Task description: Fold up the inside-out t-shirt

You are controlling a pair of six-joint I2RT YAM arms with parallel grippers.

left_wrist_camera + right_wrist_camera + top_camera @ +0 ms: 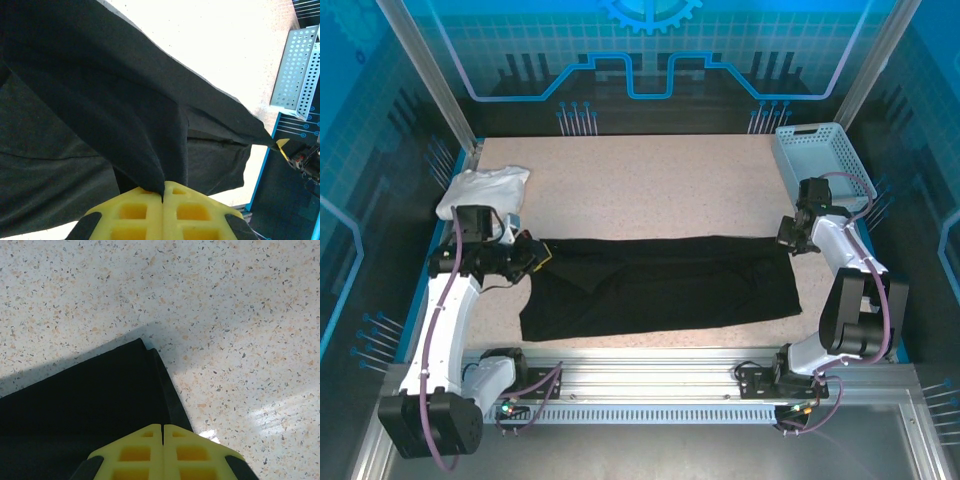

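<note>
The inside-out t-shirt (660,285) is a plain black cloth lying as a long band across the table's middle. My left gripper (533,253) is at the band's upper left corner. In the left wrist view its yellow fingers (130,215) are shut on a fold of the black cloth (100,100), which rises off the table and stretches away taut. My right gripper (786,240) is at the upper right corner, its jaws shut over the shirt's edge (100,400). In the left wrist view that far corner is drawn to a point at a yellow fingertip (283,145).
A white folded garment (485,188) lies at the back left, just behind my left arm. A pale blue perforated basket (820,155) stands at the back right (300,70). Bare speckled tabletop (650,185) lies behind the shirt.
</note>
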